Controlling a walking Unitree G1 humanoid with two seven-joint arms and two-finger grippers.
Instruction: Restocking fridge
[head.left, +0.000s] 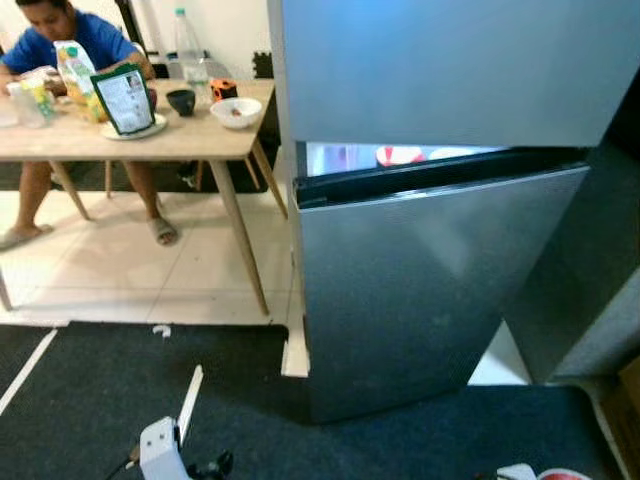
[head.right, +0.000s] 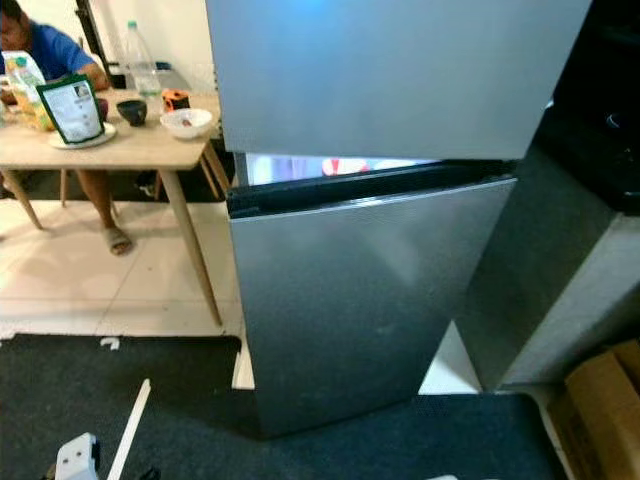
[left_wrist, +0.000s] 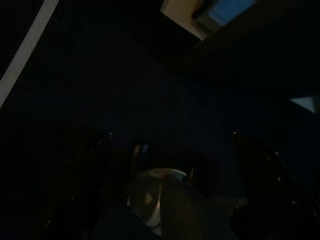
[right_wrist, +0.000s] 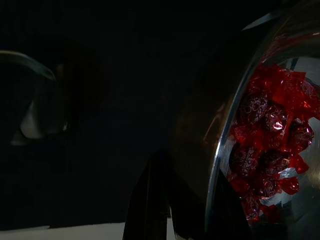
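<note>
The robot stood facing the fridge (head.left: 430, 280), whose lower door (head.right: 360, 310) hung slightly ajar, a lit strip showing at its top edge with something red and white inside. In the right wrist view, a bowl (right_wrist: 235, 150) of red-wrapped sweets (right_wrist: 267, 150) sat against the right gripper (right_wrist: 165, 210); the grip looked closed on the bowl's rim, though the darkness left this a judgement. From the head camera a sliver of that bowl's red and white rim (head.left: 560, 474) showed at about five o'clock. The left gripper (head.left: 195, 465) hung low at about seven o'clock; whether its fingers were parted I could not tell, the wrist view being nearly black.

The step in hand seemed to be carrying the sweets to the fridge. The next move would call for swinging the lower door wider, probably with the free left arm, before lifting the bowl to a shelf.

Underfoot lay dark carpet (head.left: 100, 400) marked with white tape (head.left: 190, 400), giving way to pale tiles (head.left: 130, 280) at ten o'clock. There a person (head.left: 60, 40) sat at a wooden table (head.left: 180, 140) holding bowls, a water bottle (head.left: 188, 40) and packets. A cardboard box (head.right: 600, 400) stood at four o'clock.
</note>
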